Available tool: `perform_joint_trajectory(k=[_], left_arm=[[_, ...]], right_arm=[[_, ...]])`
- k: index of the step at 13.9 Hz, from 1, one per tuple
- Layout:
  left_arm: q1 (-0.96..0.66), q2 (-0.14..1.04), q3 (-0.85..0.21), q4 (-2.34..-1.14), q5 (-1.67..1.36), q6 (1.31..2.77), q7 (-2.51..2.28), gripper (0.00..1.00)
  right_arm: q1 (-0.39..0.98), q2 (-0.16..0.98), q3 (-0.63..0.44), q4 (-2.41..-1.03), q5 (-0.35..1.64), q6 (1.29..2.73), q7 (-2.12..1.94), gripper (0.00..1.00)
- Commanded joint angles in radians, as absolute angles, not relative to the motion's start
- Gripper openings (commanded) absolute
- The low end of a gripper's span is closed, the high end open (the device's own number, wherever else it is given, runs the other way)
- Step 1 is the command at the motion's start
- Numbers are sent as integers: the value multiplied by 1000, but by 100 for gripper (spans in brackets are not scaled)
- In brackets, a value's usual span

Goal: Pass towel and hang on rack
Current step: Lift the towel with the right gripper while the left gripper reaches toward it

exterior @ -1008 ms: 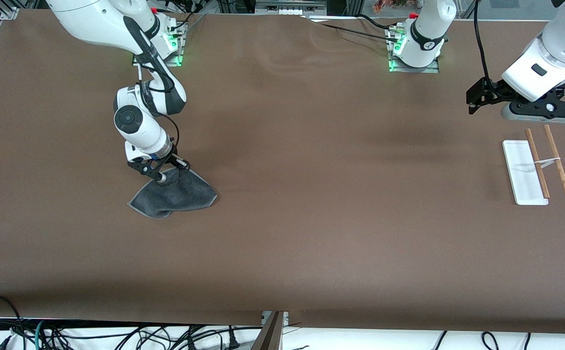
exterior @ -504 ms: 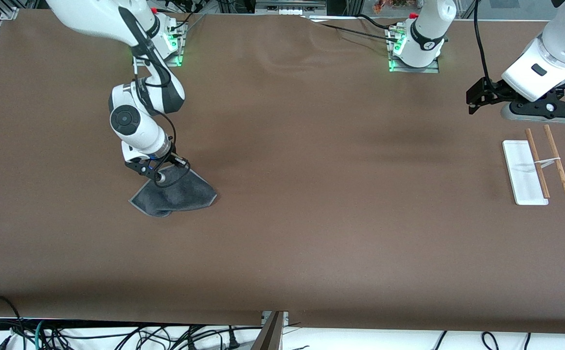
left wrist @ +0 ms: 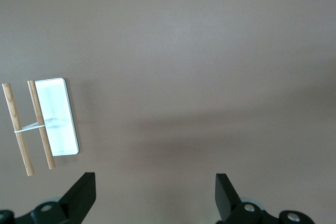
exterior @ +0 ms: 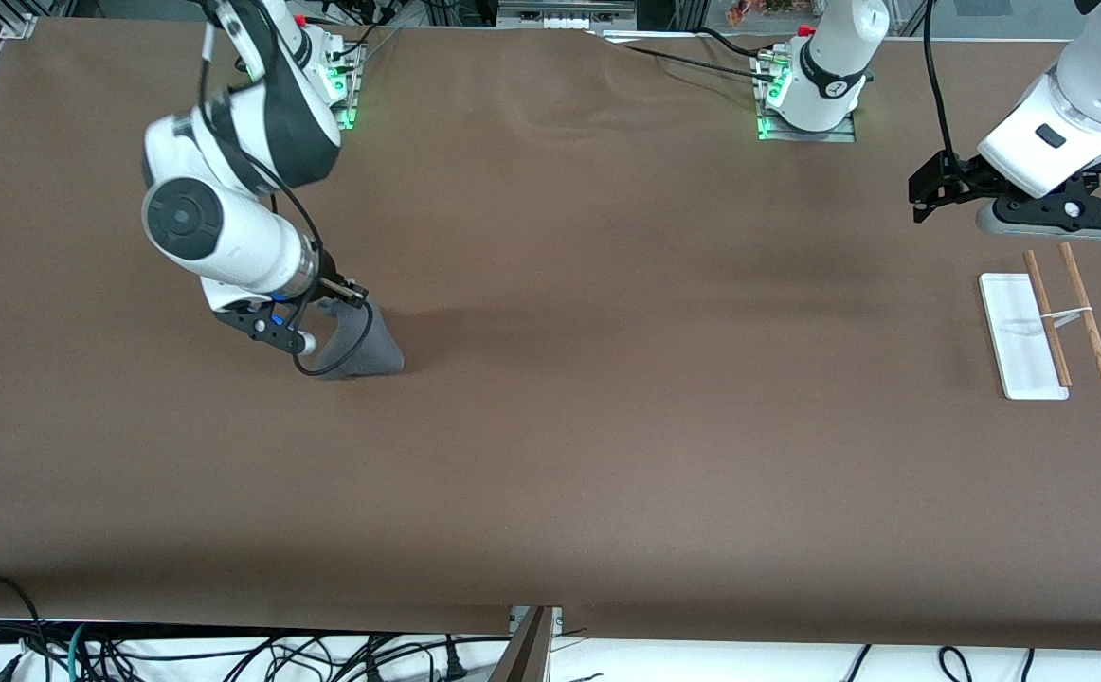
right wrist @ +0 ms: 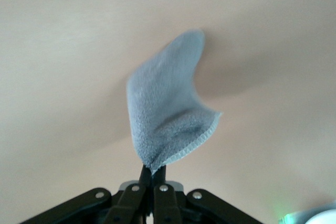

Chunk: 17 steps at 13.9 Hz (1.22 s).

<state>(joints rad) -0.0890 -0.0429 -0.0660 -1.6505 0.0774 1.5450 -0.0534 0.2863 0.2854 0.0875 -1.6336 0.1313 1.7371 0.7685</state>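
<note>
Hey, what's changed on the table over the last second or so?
The right gripper, shut on the towel, has risen, lifting the towel from its spread heap so it now hangs bunched below the fingers. The open left gripper waits unmoved near the rack, which stayed put.

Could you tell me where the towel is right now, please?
The towel hangs from the shut right gripper above the table toward the right arm's end, far from the rack.

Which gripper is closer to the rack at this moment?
Left. The left gripper hovers open beside the rack, at that end of the table. The right gripper holds the towel at the right arm's end.
</note>
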Motion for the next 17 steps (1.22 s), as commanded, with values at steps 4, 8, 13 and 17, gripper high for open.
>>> perform_joint_trajectory(k=[4,8,13,17], left_arm=[[-84,5,-66,-1621,61,1522,-38,100],[-87,38,-69,-1621,2,1532,-35,100],[-83,77,-66,-1631,-223,1537,157,100],[-25,86,-63,-1689,-415,1641,383,100]], right_arm=[[337,374,91,-1394,383,1604,983,0],[417,446,92,-1270,550,1653,1254,0],[550,489,91,-1207,652,1851,1560,0],[597,491,91,-1206,724,1982,1698,0]])
